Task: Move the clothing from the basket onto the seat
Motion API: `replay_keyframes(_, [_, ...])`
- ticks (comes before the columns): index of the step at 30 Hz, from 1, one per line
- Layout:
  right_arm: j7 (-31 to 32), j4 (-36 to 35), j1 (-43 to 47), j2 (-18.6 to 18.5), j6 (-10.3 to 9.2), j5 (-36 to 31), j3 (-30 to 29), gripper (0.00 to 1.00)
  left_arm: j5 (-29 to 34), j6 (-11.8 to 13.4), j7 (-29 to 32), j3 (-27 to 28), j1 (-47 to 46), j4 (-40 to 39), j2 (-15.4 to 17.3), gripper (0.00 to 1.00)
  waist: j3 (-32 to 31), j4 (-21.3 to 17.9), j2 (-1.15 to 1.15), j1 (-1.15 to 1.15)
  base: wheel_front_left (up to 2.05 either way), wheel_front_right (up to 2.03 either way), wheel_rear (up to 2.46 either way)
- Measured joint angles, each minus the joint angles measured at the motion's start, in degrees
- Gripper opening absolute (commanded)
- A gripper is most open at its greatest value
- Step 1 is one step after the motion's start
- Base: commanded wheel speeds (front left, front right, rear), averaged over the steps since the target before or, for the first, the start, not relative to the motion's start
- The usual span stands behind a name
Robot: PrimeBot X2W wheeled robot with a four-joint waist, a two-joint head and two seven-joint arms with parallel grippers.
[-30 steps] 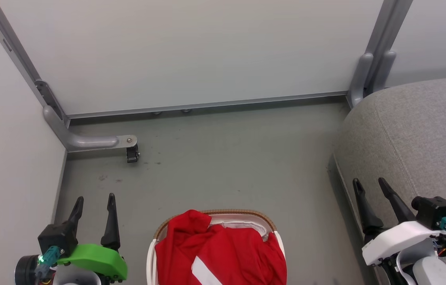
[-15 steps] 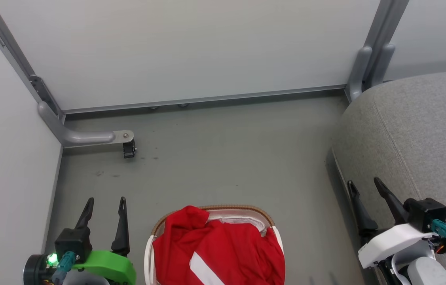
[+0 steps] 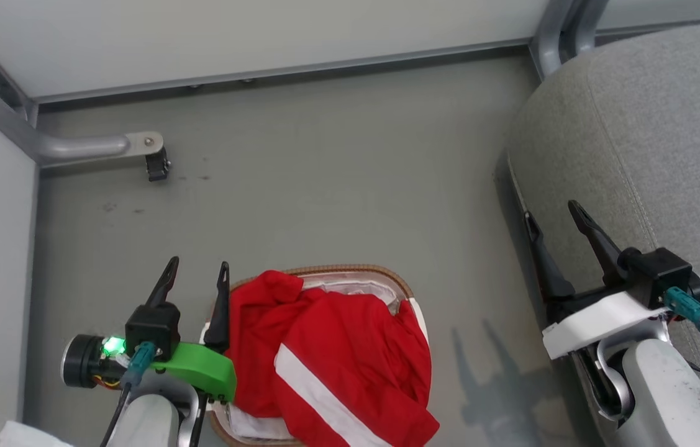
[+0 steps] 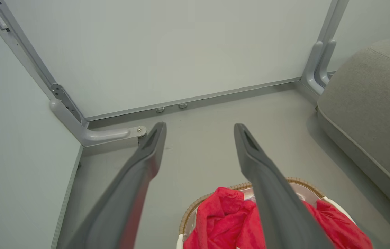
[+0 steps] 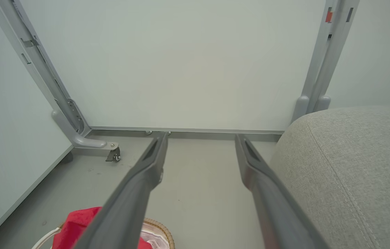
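Bright red clothing (image 3: pixel 331 354) with a white stripe is heaped in the basket (image 3: pixel 350 272), which stands on the floor at the bottom middle of the head view. Part of the red cloth hangs over the basket's near right rim. My left gripper (image 3: pixel 197 270) is open and empty above the basket's left edge. The same red clothing (image 4: pixel 220 221) shows low between that gripper's fingers in the left wrist view. My right gripper (image 3: pixel 552 212) is open and empty at the near left edge of the grey seat (image 3: pixel 654 124). The seat (image 5: pixel 354 166) fills the right side of the right wrist view.
White partition panels (image 3: pixel 231 31) close off the back and left. A grey metal foot with a small black castor (image 3: pixel 156 166) juts onto the grey floor (image 3: pixel 337 174) at the upper left. Another grey post (image 3: pixel 551 31) stands by the seat's far corner.
The whole head view has shifted as the camera tilted down, so more of the basket shows. The left gripper has come in against the basket's left edge. Both grippers stay open.
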Motion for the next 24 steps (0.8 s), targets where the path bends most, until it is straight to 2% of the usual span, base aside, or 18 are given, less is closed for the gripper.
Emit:
replay_keyframes(5, [-0.4,-1.2,-2.5,0.6,0.0,-0.9,0.4,1.0,1.9,-0.8,-0.5,-1.7,-4.5,4.1,-0.3,1.0,5.5,-1.8,0.0,0.0,0.0,0.0,0.0])
replay_keyframes(24, [-0.4,-6.1,-7.8,2.8,0.0,-0.8,1.6,1.0,0.9,-2.0,-0.5,-6.2,-16.6,16.5,-0.8,1.0,23.4,-7.4,0.0,0.01,0.0,0.0,0.0])
